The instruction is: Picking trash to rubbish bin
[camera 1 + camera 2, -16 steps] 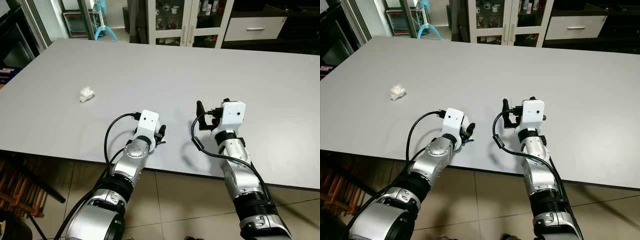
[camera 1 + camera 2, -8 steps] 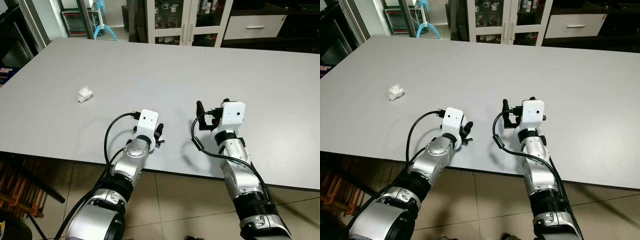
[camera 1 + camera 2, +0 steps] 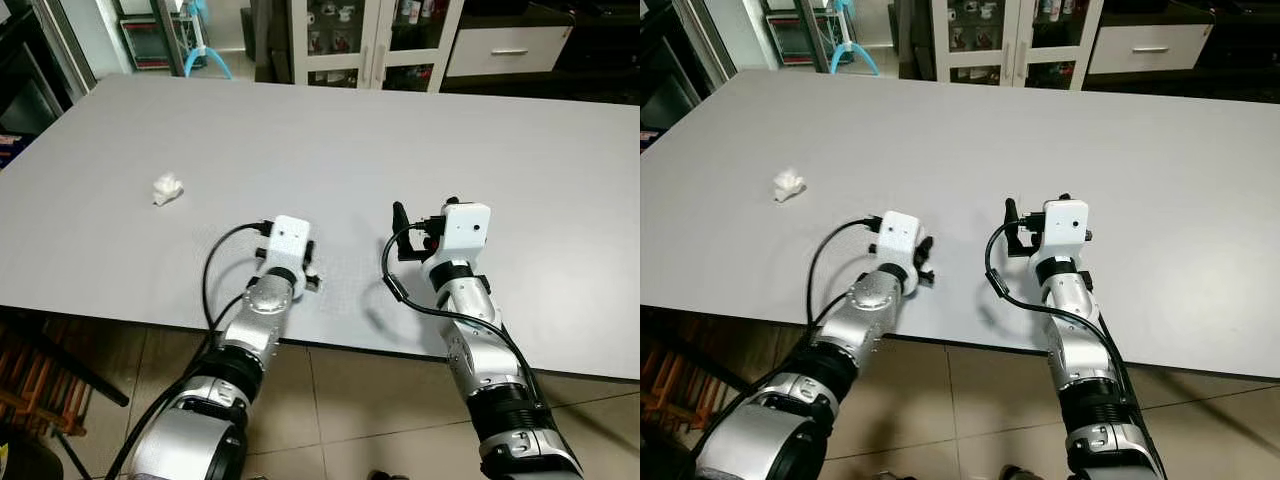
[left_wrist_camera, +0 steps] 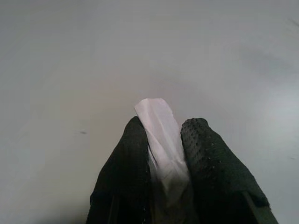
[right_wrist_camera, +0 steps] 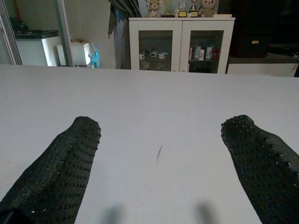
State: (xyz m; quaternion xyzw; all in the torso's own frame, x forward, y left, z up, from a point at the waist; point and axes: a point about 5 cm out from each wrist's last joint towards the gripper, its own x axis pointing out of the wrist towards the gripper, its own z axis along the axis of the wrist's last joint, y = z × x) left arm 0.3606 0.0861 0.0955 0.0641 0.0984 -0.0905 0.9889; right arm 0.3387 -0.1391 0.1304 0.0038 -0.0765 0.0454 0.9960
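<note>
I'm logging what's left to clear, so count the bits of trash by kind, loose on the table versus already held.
Loose crumpled tissue on the table: 1
White scrap pinched in the left pincer: 1
Total: 2

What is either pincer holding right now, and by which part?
The left pincer is shut on a white paper scrap, clamped along its lower part with the top end sticking out. The right pincer is open and holds nothing.

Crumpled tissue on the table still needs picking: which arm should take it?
Probably the right gripper: its fingers are open and empty. The left gripper sits nearer the crumpled tissue, but already pinches a white scrap.
</note>
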